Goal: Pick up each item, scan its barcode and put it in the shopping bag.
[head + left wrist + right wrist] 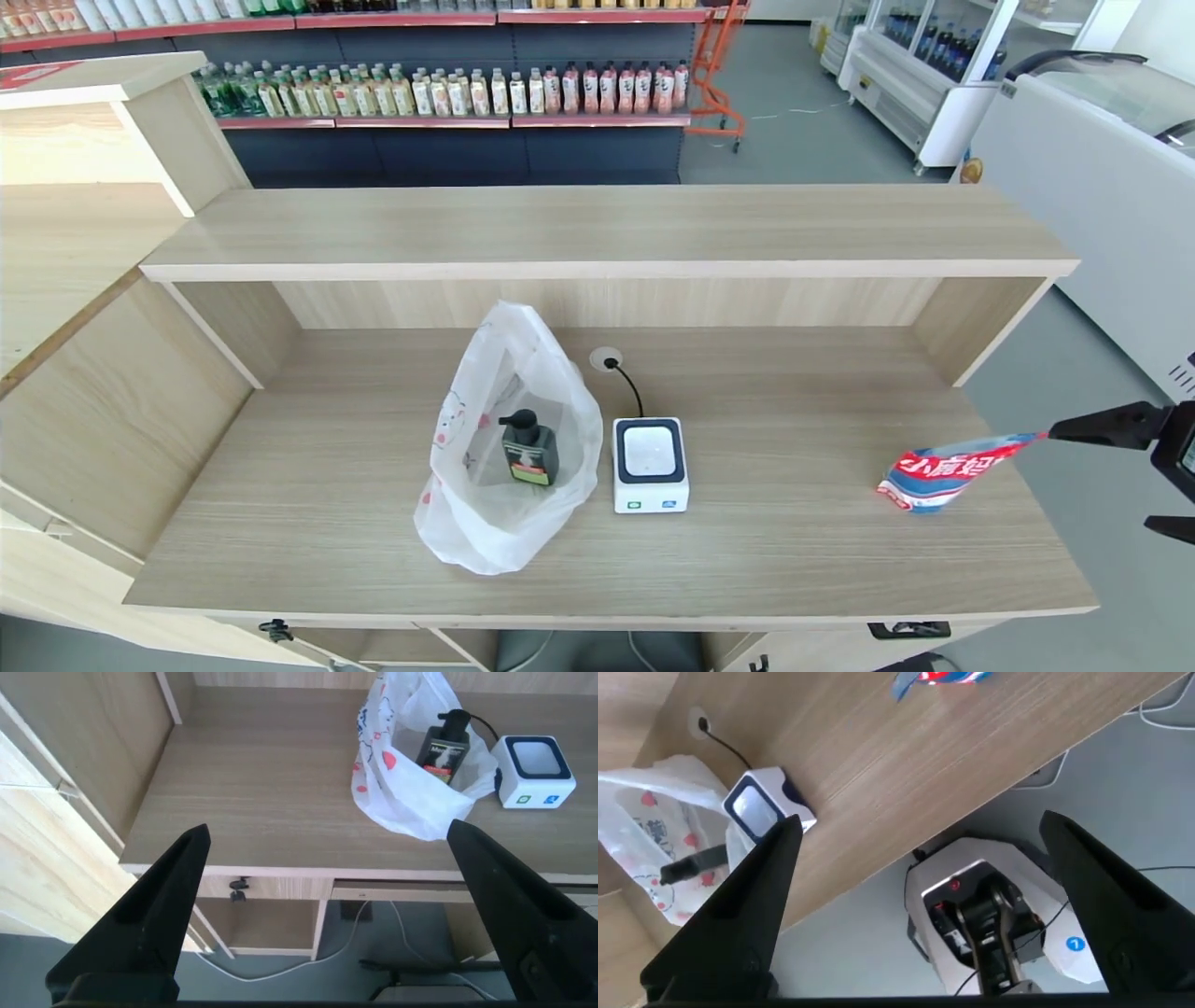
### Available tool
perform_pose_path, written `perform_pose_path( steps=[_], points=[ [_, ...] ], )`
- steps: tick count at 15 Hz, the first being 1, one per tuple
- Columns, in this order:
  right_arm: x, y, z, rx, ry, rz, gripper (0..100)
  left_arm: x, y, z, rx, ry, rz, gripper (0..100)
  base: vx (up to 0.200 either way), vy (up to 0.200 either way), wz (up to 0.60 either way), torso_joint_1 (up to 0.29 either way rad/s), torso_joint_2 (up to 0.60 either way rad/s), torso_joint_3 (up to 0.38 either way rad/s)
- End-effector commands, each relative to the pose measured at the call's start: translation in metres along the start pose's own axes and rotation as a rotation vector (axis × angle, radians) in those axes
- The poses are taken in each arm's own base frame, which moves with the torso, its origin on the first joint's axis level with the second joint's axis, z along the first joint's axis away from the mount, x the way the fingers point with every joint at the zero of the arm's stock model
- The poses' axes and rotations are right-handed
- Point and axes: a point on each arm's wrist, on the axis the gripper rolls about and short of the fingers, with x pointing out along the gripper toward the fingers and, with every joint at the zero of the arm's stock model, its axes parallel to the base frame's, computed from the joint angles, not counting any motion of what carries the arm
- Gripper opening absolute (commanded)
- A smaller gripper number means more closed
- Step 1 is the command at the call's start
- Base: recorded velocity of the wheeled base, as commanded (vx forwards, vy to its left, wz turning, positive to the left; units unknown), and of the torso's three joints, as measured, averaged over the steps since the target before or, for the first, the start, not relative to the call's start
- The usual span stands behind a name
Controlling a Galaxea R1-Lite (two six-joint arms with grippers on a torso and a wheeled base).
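As I see it from the head view, counter point(794, 560): pale wood-grain laminate, flat and matte, with a raised shelf across the back.
Shopping bag point(504, 523): thin translucent white plastic, crumpled, with its mouth open and red prints on one side. It stands left of centre on the counter.
Pump bottle point(530, 453): dark and squarish with a black pump head, upright inside the bag.
Scanner point(651, 464): white rounded box with a dark-framed glossy window on top, just to the right of the bag. Its black cable point(633, 392) runs back to a round hole in the wood.
Snack pouch point(938, 471): glossy, puffy foil in red, white and blue, lying near the counter's right edge, well apart from the scanner.
Right gripper point(1102, 476): black tapered fingers spread wide. The upper one sits at the pouch's pointed corner, and I cannot tell whether it touches.
Left wrist view, left gripper point(329, 833): two black wedge-shaped fingers held far apart with nothing between them, out in front of the counter's near edge on the bag's side.
Left wrist view, under the counter: open wooden compartments with grey cables hanging in them.
Right wrist view, right gripper: fingers wide apart and gripping nothing, off the counter's edge. The pouch lies on the wood beyond the fingertips.
Right wrist view, scanner: from this angle the window reflects light, and the bag's red prints are beside it.
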Motion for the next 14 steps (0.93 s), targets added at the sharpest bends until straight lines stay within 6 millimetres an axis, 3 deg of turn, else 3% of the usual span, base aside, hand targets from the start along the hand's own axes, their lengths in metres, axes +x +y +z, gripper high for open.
perform_pose_path(
  steps=[1, 3, 6, 12, 14],
  points=[
    [0.002, -0.001, 0.001, 0.024, 0.003, -0.020, 100, 0.000, 0.000, 0.000, -0.001, -0.001, 0.000, 100, 0.000, -0.200, 0.00, 0.007, 0.00, 0.007],
    [0.009, 0.001, 0.007, 0.099, -0.001, -0.043, 100, 0.000, 0.000, 0.000, -0.001, -0.001, 0.000, 100, 0.000, 0.000, 0.00, 0.000, 0.00, 0.000],
    [0.034, 0.001, 0.030, 0.204, -0.050, -0.160, 100, 0.000, 0.000, 0.000, -0.001, -0.001, 0.000, 100, 0.000, 0.000, 0.00, 0.000, 0.00, 0.000],
    [0.073, 0.004, 0.045, 0.282, -0.012, -0.211, 100, 0.000, 0.000, 0.000, -0.001, -0.001, 0.000, 100, 0.000, 0.000, 0.00, 0.000, 0.00, 0.000],
    [0.094, 0.003, 0.051, 0.306, -0.007, -0.264, 100, 0.000, 0.000, 0.000, -0.001, -0.001, 0.000, 100, 0.000, 0.000, 0.00, 0.000, 0.00, 0.000]
  ],
)
